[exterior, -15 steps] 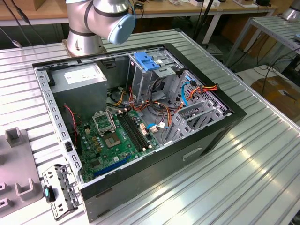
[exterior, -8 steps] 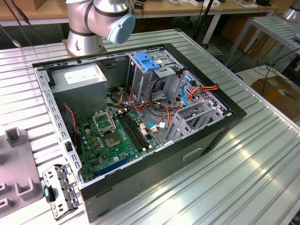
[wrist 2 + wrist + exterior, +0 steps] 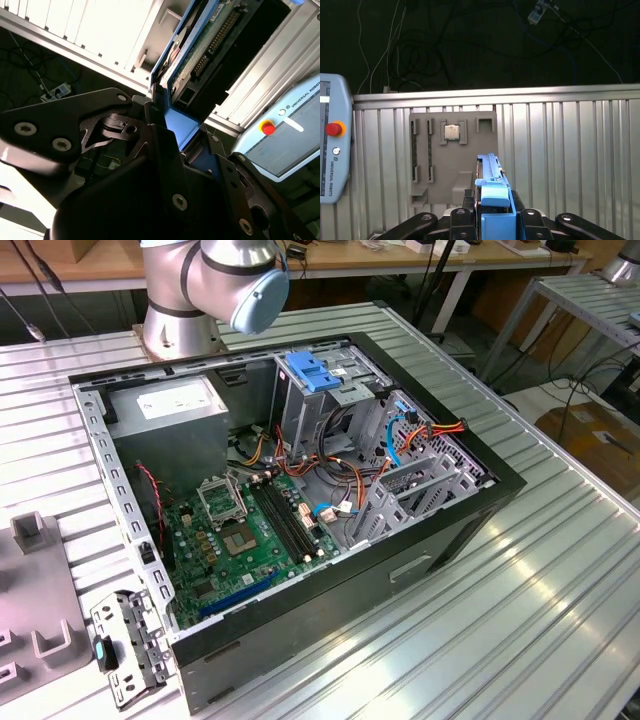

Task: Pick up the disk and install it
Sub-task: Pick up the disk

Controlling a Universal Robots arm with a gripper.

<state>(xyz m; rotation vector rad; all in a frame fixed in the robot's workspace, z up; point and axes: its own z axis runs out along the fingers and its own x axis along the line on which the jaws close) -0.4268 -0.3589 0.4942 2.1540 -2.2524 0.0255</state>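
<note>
**Desk:** Which step is this?

**Photographer:** The pickup looks done. The gripper [image 3: 493,216] is clamped on the disk [image 3: 492,190], held edge-on with a grey fixture plate [image 3: 452,160] beyond it, away from the computer case [image 3: 440,540].

**Desk:** And installing it?

**Photographer:** That probably calls for squaring the rails to the drive cage [image 3: 300,410]. The loose cables [image 3: 445,427] beside it could snag.

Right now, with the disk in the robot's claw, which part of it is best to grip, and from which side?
Probably the blue end tab, coming end-on, as the gripper has it. The disk is thin and flat, so squeezing its two broad sides holds it steady and leaves its length free.
</note>
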